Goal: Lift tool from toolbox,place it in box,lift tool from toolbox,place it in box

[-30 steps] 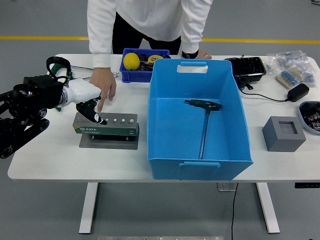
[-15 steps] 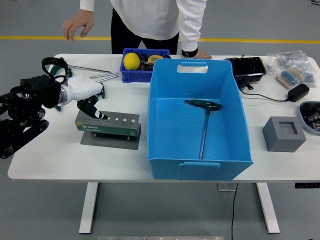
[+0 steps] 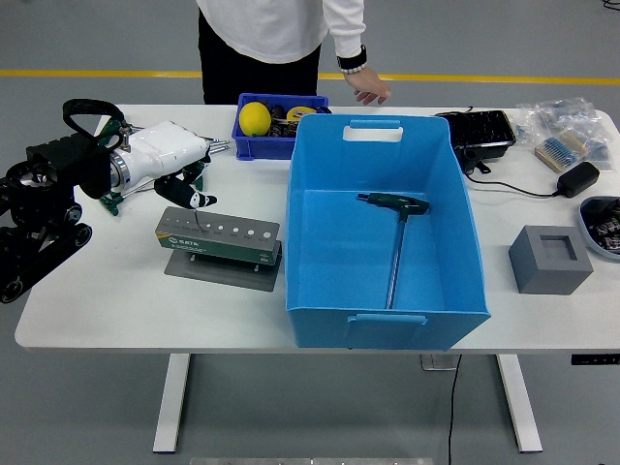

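Note:
The toolbox is a grey-green block with a row of holes, standing slightly askew on a grey plate left of the big blue box. My left hand, white with dark fingers, hovers over the block's left end. It is shut on a tool whose thin shaft points down at the block's top. A green-handled T-shaped tool lies inside the blue box. My right hand is out of view.
A person stands at the far side, one hand above the table's far edge behind the blue box. A small blue bin holds a yellow ball. A grey block, black tray and charger are on the right.
My left hand has risen and drawn back with the tool. The toolbox slid right and turned a little. The person's hand left the table beside it and the person moved slightly left.

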Action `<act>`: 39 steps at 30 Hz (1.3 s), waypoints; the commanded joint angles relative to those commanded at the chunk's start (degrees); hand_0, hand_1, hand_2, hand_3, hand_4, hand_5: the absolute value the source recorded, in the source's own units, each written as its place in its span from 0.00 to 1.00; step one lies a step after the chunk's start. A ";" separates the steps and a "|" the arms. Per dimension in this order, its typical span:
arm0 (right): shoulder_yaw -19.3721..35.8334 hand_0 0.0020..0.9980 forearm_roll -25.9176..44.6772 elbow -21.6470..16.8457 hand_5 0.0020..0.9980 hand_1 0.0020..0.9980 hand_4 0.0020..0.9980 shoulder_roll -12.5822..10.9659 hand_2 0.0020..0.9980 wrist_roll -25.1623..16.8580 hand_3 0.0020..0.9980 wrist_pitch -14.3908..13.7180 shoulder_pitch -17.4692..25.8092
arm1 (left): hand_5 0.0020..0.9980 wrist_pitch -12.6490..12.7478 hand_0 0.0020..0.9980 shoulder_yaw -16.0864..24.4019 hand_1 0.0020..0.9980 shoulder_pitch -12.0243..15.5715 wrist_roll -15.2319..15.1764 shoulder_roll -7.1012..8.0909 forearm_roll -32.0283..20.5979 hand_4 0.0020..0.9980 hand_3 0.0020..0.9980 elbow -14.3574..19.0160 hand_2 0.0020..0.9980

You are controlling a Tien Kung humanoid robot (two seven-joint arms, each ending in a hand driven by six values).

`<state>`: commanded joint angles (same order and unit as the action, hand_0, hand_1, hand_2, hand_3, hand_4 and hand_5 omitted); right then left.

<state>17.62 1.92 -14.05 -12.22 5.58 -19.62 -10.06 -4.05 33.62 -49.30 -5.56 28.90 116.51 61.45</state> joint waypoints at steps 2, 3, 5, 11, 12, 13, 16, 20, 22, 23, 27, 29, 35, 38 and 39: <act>0.06 0.68 -0.09 0.00 0.72 0.64 0.79 0.04 0.72 0.04 0.56 -0.01 0.08 | 0.49 0.11 0.03 0.93 0.00 0.24 -0.17 0.15 -0.16 0.77 0.07 0.91 0.03; 0.09 0.68 -0.12 -0.01 0.72 0.64 0.79 0.06 0.72 0.05 0.56 -0.01 0.12 | 0.49 0.10 0.02 1.41 0.00 0.35 -0.24 0.22 -0.20 0.76 0.07 1.35 0.02; 0.11 0.68 -0.16 -0.01 0.72 0.64 0.79 0.09 0.72 0.07 0.56 -0.02 0.16 | 0.49 0.03 0.02 2.30 0.00 0.53 -0.33 0.34 -0.26 0.76 0.07 2.12 0.02; 0.15 0.68 -0.21 -0.02 0.72 0.64 0.79 0.16 0.72 0.11 0.56 -0.03 0.32 | 0.49 -0.13 0.02 4.91 0.00 0.87 -0.42 0.81 0.18 0.75 0.07 5.09 0.02; 0.16 0.68 -0.24 -0.02 0.72 0.64 0.79 0.17 0.72 0.12 0.56 -0.03 0.35 | 0.49 -0.14 0.02 5.32 0.00 0.92 -0.44 0.92 0.23 0.75 0.07 5.56 0.02; 0.17 0.68 -0.26 -0.02 0.72 0.64 0.79 0.18 0.72 0.13 0.56 -0.03 0.37 | 0.49 -0.16 0.02 5.69 0.00 0.96 -0.45 1.03 0.24 0.75 0.07 5.95 0.02; 0.18 0.68 -0.21 -0.01 0.72 0.64 0.79 0.22 0.72 0.12 0.56 -0.06 0.44 | 0.49 -0.35 0.02 6.70 0.00 1.06 -0.41 1.35 0.28 0.74 0.07 6.95 0.02; 0.21 0.68 -0.35 -0.03 0.72 0.64 0.79 0.27 0.72 0.16 0.56 -0.05 0.50 | 0.49 -0.81 0.02 8.30 0.00 1.29 -0.19 1.61 -0.01 0.74 0.07 8.21 0.02; 0.21 0.68 -0.36 -0.04 0.72 0.64 0.79 0.28 0.72 0.17 0.56 -0.04 0.51 | 0.49 -0.92 0.02 9.23 0.00 1.45 -0.10 1.61 -0.57 0.74 0.06 9.00 0.02; 0.22 0.68 -0.37 -0.04 0.72 0.64 0.79 0.28 0.72 0.18 0.56 -0.04 0.51 | 0.49 -0.87 0.02 9.83 0.00 1.55 -0.07 1.54 -0.94 0.74 0.06 9.54 0.02; 0.16 0.68 -0.26 -0.04 0.72 0.64 0.79 0.29 0.72 0.15 0.56 -0.03 0.48 | 0.49 0.17 0.02 13.18 0.00 2.19 0.20 0.44 -3.09 0.74 0.06 12.55 0.01; 0.14 0.68 -0.22 -0.03 0.72 0.64 0.79 0.29 0.72 0.14 0.56 -0.02 0.46 | 0.49 0.82 0.02 14.29 0.00 2.44 0.30 -0.35 -3.85 0.74 0.06 13.96 0.01; 0.29 0.68 -0.63 -0.03 0.72 0.64 0.79 0.31 0.72 0.24 0.56 -0.01 0.32 | 0.50 2.99 0.02 13.51 0.00 2.67 0.03 -4.22 -5.65 0.73 0.06 17.89 0.01; 0.33 0.68 -0.67 -0.06 0.72 0.64 0.79 0.32 0.72 0.26 0.56 -0.02 0.25 | 0.50 2.89 0.02 10.70 0.00 2.32 -0.13 -6.82 -6.41 0.73 0.06 17.60 0.01; 0.32 0.68 -0.66 -0.07 0.72 0.64 0.79 0.32 0.72 0.25 0.56 -0.02 0.23 | 0.51 2.84 0.02 10.19 0.00 2.27 -0.17 -7.33 -6.51 0.72 0.06 17.40 0.01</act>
<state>17.94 1.26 -14.12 -11.90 5.84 -19.64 -9.83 -1.20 43.81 -47.04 -5.73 21.57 110.01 78.85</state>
